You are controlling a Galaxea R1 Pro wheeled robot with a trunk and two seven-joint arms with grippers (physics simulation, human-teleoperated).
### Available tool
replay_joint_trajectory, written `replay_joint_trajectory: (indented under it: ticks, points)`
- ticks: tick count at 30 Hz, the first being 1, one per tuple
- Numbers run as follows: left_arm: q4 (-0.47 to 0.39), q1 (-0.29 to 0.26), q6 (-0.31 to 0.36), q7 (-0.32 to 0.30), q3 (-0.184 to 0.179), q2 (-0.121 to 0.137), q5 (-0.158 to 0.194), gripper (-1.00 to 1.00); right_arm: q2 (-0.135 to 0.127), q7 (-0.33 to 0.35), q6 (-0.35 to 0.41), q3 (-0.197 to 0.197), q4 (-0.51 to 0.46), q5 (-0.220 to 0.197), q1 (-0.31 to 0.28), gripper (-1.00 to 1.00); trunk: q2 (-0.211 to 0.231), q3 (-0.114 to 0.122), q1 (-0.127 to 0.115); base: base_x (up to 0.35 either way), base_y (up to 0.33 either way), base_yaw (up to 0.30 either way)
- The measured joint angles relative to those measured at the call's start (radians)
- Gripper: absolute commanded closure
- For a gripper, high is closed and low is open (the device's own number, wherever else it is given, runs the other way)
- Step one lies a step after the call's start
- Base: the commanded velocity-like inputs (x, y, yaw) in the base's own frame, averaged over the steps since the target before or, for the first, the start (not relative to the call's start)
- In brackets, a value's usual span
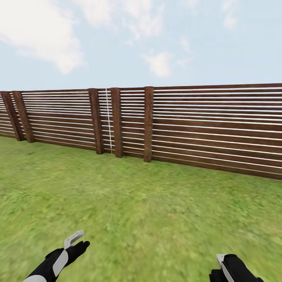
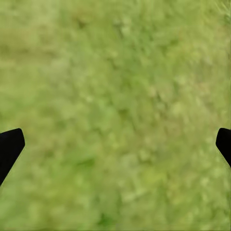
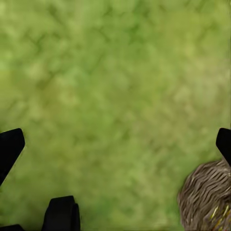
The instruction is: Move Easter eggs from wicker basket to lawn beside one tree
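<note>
The wicker basket (image 3: 208, 196), brown open weave, shows partly at the edge of the right wrist view, standing on the lawn (image 3: 110, 86). Flecks of yellow show through its weave; I cannot tell whether they are the Easter eggs. My right gripper (image 3: 115, 144) hangs open above the grass beside the basket, with nothing between its fingers. In the head view it sits at the bottom right (image 1: 226, 263). My left gripper (image 2: 115, 144) is open over bare grass, low at the left in the head view (image 1: 77, 239). The tree is out of view.
A brown horizontal-slat wooden fence (image 1: 176, 125) runs across the garden ahead, past a wide stretch of lawn (image 1: 149, 203). A black part of the robot (image 3: 60, 214) shows in the right wrist view.
</note>
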Motion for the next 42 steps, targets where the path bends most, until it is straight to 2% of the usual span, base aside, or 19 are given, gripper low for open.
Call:
replay_joint_trajectory:
  ticks: [29,42]
  points:
    - [0.0,0.0,0.0,0.0,0.0,-0.001,0.0,-1.0,-0.002,0.001,0.0,-0.002,0.0,0.0,0.0,-1.0,0.0,0.0,0.0,0.318,0.146,-0.001]
    - [0.001,0.0,0.0,0.0,0.0,-0.003,0.0,-1.0,-0.002,0.003,-0.001,-0.002,-0.001,-0.001,0.0,-1.0,0.0,0.008,0.0,0.318,0.094,-0.241]
